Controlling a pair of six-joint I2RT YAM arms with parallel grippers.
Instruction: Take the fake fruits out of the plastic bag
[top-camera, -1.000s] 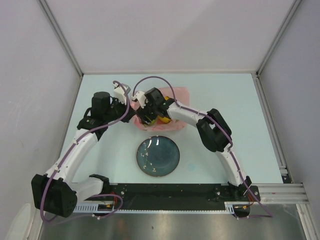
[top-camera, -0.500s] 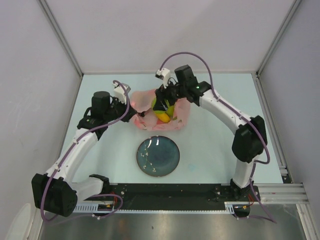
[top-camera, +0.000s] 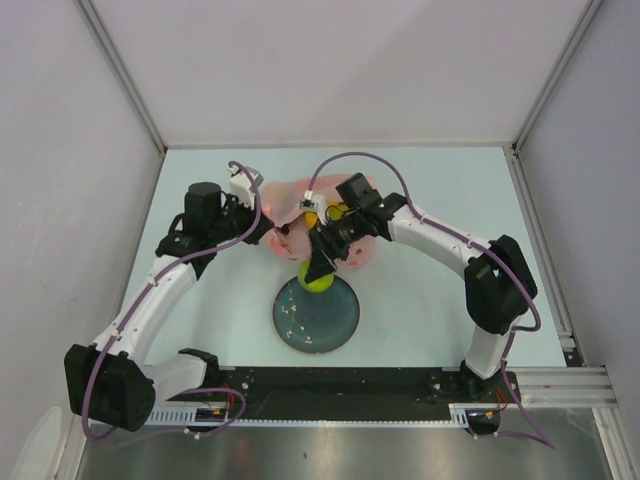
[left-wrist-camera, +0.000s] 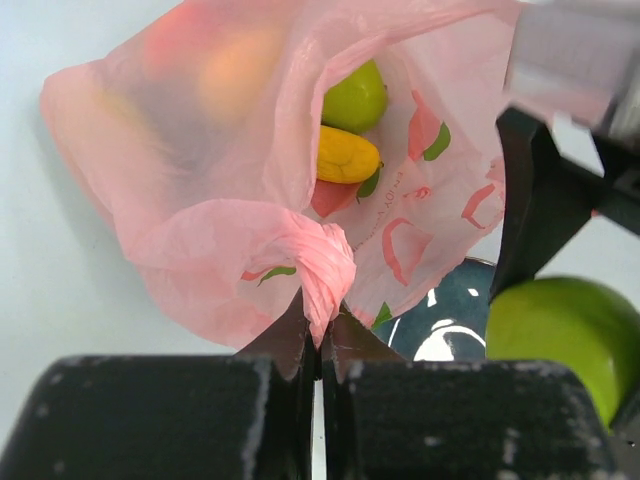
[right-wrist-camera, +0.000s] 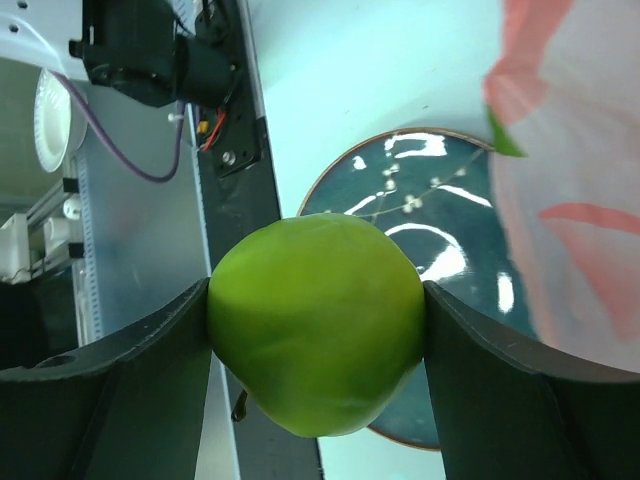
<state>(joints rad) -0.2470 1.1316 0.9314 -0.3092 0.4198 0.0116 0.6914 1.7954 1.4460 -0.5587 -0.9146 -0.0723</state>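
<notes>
The pink plastic bag lies at the table's middle rear, its mouth open toward the plate. My left gripper is shut on a twisted bunch of the bag's edge and holds it up. Inside the bag I see a green fruit, a yellow piece and an orange shape through the film. My right gripper is shut on a green apple, held outside the bag just above the plate's far edge. The apple also shows in the left wrist view.
A dark round plate sits in front of the bag, near the table's middle; it also shows in the right wrist view. The black base rail runs along the near edge. White walls enclose the table.
My right gripper has come out of the bag with the green apple and moved toward me, over the plate's far edge. My left gripper has kept its hold on the bag.
</notes>
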